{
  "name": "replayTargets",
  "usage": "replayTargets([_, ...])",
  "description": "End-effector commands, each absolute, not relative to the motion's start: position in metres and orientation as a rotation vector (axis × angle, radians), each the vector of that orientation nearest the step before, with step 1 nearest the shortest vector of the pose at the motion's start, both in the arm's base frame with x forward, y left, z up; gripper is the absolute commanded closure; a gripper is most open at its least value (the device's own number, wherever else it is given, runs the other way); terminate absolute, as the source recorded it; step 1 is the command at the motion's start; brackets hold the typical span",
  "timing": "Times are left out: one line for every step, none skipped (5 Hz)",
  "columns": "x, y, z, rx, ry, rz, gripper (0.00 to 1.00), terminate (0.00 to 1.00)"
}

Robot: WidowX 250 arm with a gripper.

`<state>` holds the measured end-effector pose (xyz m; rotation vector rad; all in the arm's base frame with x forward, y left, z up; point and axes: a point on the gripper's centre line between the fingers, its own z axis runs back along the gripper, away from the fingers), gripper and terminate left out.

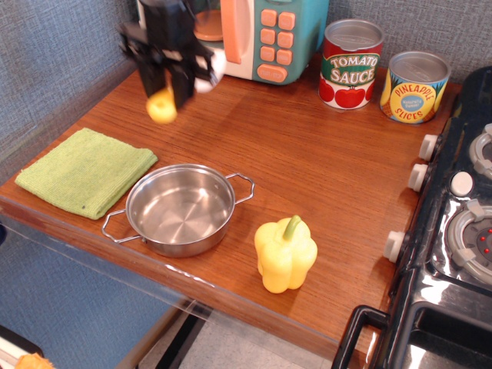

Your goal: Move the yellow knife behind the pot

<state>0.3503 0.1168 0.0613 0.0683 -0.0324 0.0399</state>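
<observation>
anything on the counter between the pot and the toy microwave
Nothing rests there: bare wood runs from the pot to the microwave. Only the gripper, holding the yellow knife, hangs above it.

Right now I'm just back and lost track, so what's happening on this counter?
The gripper holds the yellow knife in the air, above the wood behind the pot and in front of the toy microwave. The pot sits empty beside the green cloth. The knife isn't set down yet.
</observation>
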Motion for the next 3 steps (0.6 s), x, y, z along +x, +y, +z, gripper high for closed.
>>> replayTargets([0.373, 0.108, 0.038, 0.042, -0.01, -0.007, 1.0, 0.0])
replayTargets([0.37, 0.095, 0.03, 0.039, 0.035, -0.041, 0.0, 0.0])
replayTargets([0.37, 0.084, 0.048, 0.053, -0.013, -0.09, 0.0, 0.0])
